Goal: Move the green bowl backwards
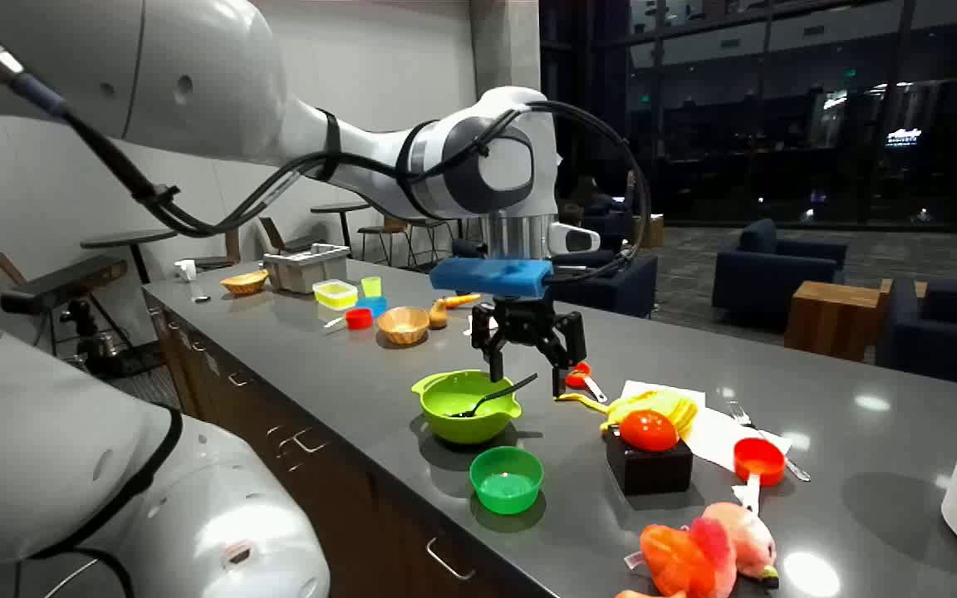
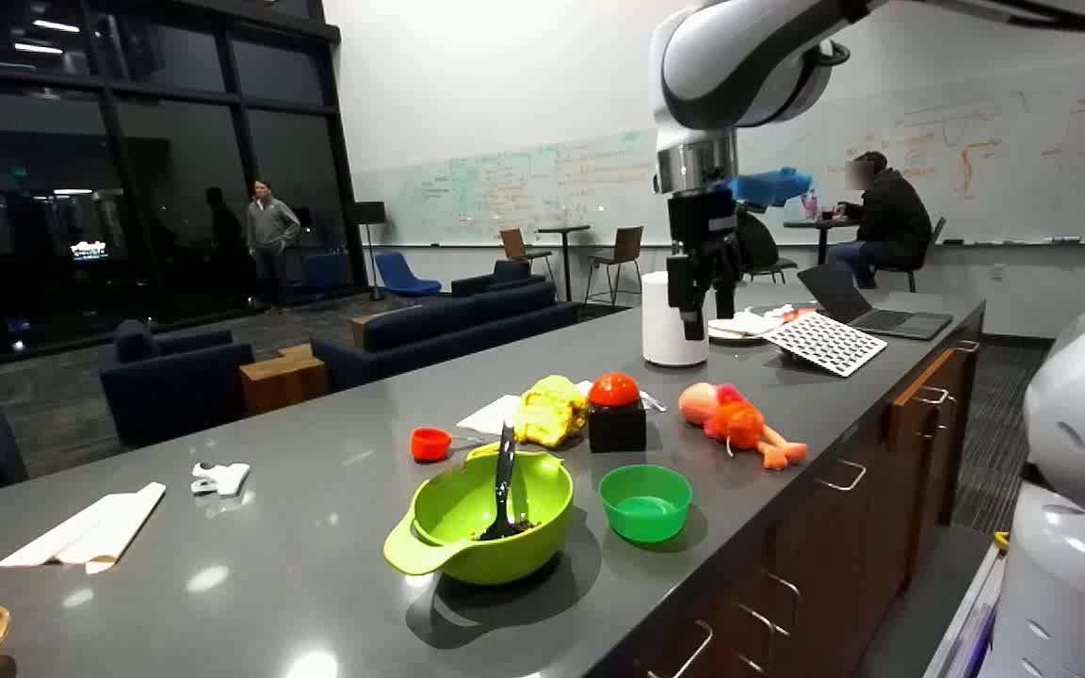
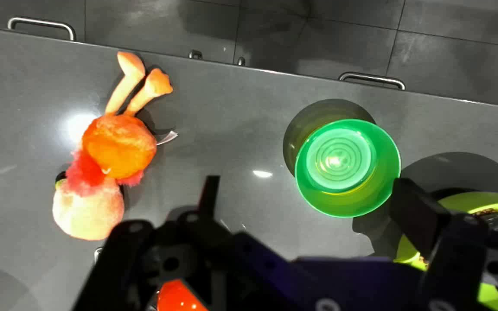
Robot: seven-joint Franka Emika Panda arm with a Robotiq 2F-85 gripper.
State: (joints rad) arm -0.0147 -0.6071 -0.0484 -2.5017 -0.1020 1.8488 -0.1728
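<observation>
The small green bowl (image 1: pixel 507 482) stands upright on the grey counter near its drawer-side edge, beside the larger lime bowl (image 1: pixel 455 425). The green bowl shows in the other views too (image 2: pixel 646 508) (image 3: pixel 347 172) and looks bare inside. My gripper (image 1: pixel 527 384) is open and empty, pointing down in the air above the counter, apart from the bowl; it also shows in an exterior view (image 2: pixel 710 320). In the wrist view the open fingers (image 3: pixel 306 183) lie at the bottom, and the right fingertip overlaps the bowl's rim in the picture. Nothing hides the bowl in the exterior views.
The lime bowl holds a black spoon (image 2: pixel 505 480). A black box with a red dome (image 1: pixel 650 465), a yellow cloth (image 2: pixel 552 410) and a red measuring cup (image 1: pixel 759 459) are nearby. An orange plush toy (image 3: pixel 119 147) lies along the same edge. A white cylinder (image 2: pixel 674 325) stands farther off.
</observation>
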